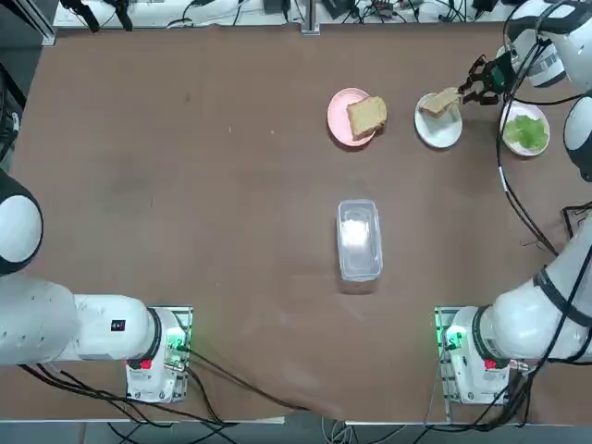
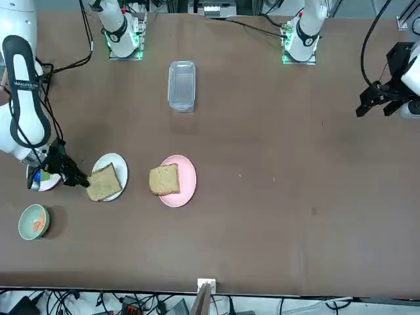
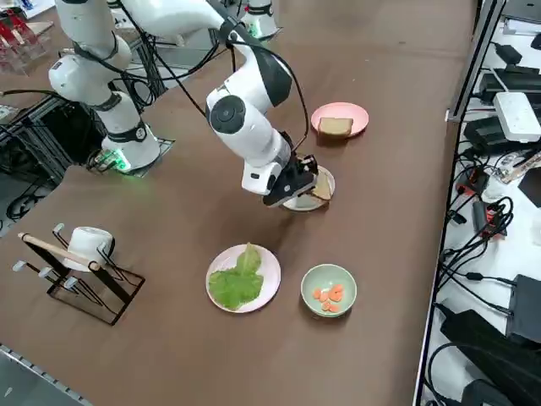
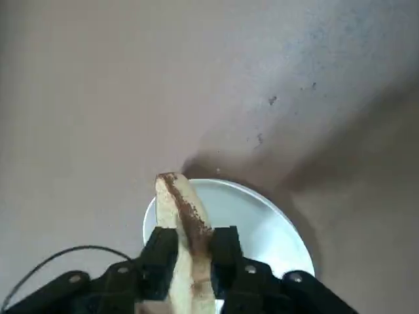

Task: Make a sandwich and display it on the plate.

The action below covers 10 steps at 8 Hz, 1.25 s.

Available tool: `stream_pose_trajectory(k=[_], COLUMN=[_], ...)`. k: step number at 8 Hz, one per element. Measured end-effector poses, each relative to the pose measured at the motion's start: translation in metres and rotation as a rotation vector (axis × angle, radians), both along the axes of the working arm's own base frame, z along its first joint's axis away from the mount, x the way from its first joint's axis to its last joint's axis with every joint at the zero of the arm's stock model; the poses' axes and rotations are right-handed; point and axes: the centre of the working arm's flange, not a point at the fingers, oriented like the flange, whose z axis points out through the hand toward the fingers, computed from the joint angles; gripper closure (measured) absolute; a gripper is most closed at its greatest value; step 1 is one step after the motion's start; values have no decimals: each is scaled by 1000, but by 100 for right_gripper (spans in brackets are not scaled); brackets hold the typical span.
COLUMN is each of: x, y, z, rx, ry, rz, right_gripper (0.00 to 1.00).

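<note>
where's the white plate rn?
Top view: white plate at far right, between the pink plate and lettuce plate, under the bread slice at the right gripper.

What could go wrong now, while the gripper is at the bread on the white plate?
The bread slice stands on edge between the jaws of the right gripper and only partly over the white plate, so it may tip onto the table. The second slice, lettuce and orange filling are still apart.

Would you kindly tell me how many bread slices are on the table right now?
2. One bread slice lies on the pink plate; the other bread slice sits over the white plate, between the fingers of the right gripper. None seems hidden.
</note>
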Motion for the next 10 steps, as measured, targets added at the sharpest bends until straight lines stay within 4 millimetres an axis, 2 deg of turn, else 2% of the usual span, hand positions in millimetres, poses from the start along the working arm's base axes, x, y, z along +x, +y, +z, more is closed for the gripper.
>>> stream_pose_trajectory(k=[2, 3, 6, 8, 10], x=[2, 3, 0, 6, 20], y=[-5, -11, -40, -62, -67], z=[13, 23, 53, 76, 92], rx=[-4, -5, -78, -213, -352], ry=[-25, -41, -64, -79, -96], rz=[-3, -9, 67, 219, 408], right_gripper=[23, 2, 0, 0, 0])
